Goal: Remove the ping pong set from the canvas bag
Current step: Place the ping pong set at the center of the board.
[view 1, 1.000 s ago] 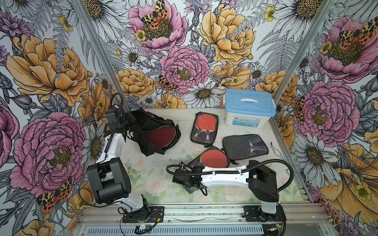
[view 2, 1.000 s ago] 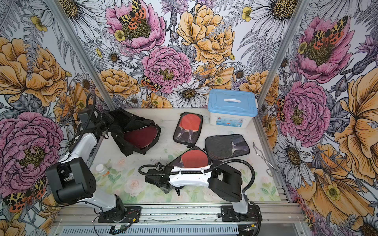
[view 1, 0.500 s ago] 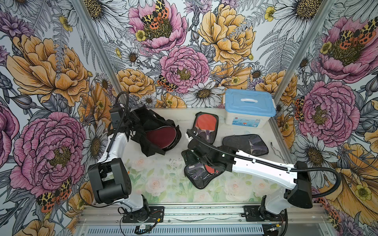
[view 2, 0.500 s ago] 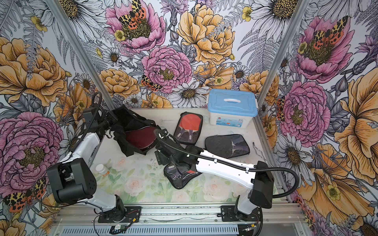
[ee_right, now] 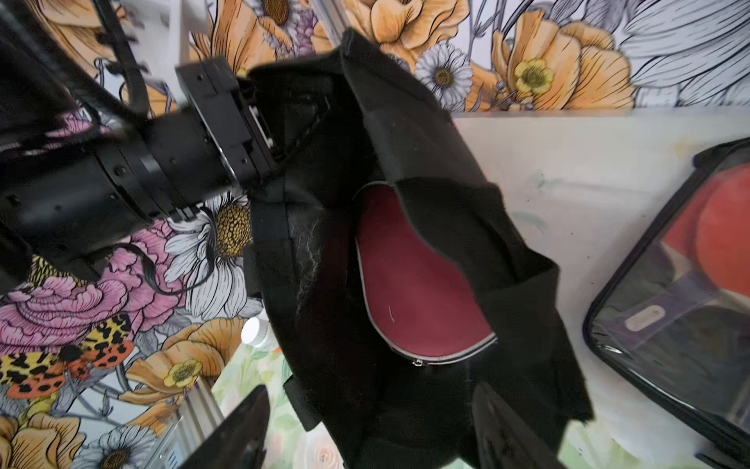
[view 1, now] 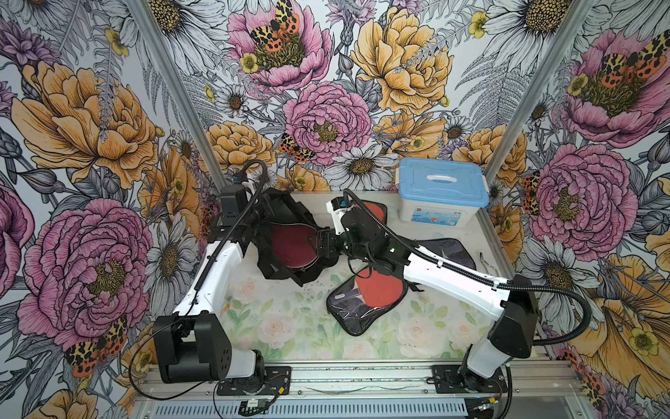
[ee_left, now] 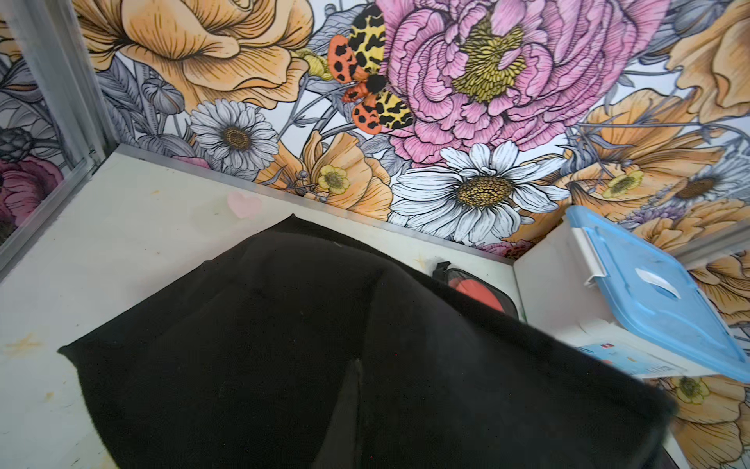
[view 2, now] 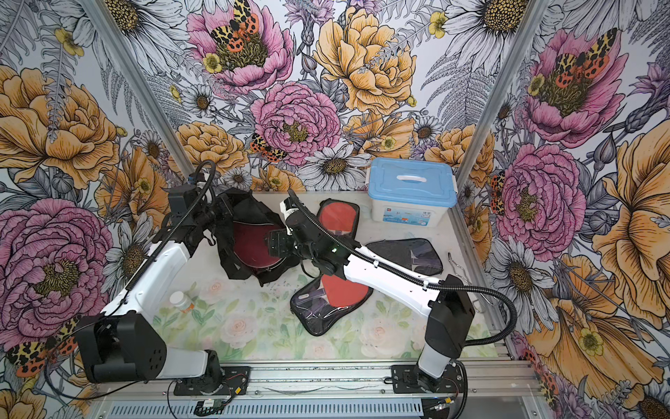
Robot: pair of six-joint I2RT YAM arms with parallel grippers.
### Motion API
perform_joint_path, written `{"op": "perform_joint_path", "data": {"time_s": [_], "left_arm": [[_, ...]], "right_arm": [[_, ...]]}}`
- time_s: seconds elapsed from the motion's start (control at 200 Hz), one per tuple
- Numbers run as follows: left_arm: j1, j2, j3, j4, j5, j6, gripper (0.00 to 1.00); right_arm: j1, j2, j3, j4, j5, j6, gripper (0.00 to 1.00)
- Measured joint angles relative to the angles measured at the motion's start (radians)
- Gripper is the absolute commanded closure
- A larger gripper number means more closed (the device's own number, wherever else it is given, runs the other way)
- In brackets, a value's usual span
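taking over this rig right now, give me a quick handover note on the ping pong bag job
left gripper: shut on the rim of the canvas bag, at the table's far left.
right gripper: open and empty, at the bag's mouth, facing the maroon cover.
Done: three cases lie out on the table: the far clear-fronted case beside the blue-lidded box, the near clear-fronted case under the right arm, and the dark pouch at the right.
Left: the maroon cover sits inside the bag; probably grasp it and pull it out.
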Motion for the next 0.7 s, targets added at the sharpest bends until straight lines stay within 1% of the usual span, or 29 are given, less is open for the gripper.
{"op": "perform_joint_path", "data": {"time_s": [0.125, 0.22, 0.42, 0.61, 0.701], "left_arm": [[-0.014, -0.011, -0.001, -0.021, -0.016, 0.000, 1.00], [-0.040, -0.028, -0.014, -0.024, -0.036, 0.002, 1.00], [-0.106, -0.095, -0.070, -0.013, -0.088, 0.021, 1.00], [-0.159, -0.120, -0.135, 0.022, -0.146, 0.023, 1.00], [-0.179, -0.130, -0.166, 0.033, -0.175, 0.022, 1.00]], "right_arm": [[0.000, 0.004, -0.027, 0.009, -0.054, -0.022, 0.23], [0.000, 0.003, -0.082, 0.015, -0.082, -0.045, 0.22], [0.000, 0.003, -0.194, 0.010, -0.107, -0.068, 0.22], [0.000, 0.014, -0.211, 0.026, -0.112, -0.074, 0.22], [0.000, 0.039, -0.211, 0.043, -0.111, -0.070, 0.20]]}}
